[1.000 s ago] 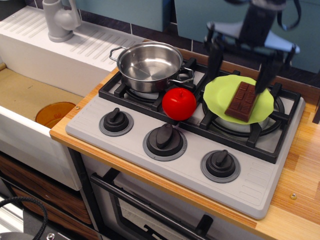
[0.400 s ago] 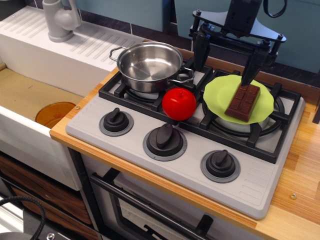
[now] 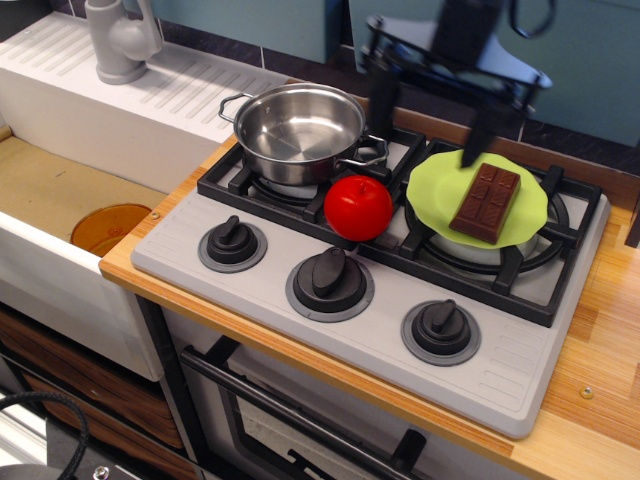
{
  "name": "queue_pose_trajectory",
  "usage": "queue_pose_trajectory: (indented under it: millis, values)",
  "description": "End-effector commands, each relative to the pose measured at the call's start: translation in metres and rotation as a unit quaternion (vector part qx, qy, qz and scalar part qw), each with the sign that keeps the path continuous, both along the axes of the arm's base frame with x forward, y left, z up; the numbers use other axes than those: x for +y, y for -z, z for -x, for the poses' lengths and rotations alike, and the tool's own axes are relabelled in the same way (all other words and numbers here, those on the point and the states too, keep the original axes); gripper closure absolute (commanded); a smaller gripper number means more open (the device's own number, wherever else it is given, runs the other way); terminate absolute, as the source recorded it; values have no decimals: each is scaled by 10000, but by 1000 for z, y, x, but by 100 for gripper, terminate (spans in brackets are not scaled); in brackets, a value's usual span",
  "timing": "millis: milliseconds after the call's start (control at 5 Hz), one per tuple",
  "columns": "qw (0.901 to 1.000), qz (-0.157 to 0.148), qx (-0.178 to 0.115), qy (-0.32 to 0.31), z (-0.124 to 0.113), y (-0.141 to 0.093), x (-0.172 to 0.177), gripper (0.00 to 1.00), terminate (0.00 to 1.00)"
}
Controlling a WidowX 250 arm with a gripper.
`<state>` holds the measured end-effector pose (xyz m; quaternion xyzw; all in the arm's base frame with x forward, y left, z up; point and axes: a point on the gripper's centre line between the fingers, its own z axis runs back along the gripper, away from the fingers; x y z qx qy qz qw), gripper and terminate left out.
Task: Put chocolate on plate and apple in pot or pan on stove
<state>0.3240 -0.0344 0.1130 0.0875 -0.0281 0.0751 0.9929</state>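
Stove (image 3: 330,330) at frame centre: chocolate (image 3: 486,202) on plate (image 3: 440,195), apple (image 3: 358,208) beside pot (image 3: 298,132), gripper (image 3: 430,125) jaws released above.

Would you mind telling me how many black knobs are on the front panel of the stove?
3: the left knob, the middle knob and the right knob, in a row along the stove front panel. None look hidden.

Black gripper (image 3: 428,120) with two slim prongs, dark cable above.

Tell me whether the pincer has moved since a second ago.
Yes. The pincer has shifted left from above the plate toward the pot, open, leaving the chocolate behind.
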Motion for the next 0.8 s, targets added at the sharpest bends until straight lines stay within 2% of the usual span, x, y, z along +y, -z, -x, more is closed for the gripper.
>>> queue_pose_trajectory:
  millis: [0,600]
  values:
    - [9987,-173,-475,-31,-7,-15,20,0,0]
    - [9979,-148,-571,-282,4,0,21,0,0]
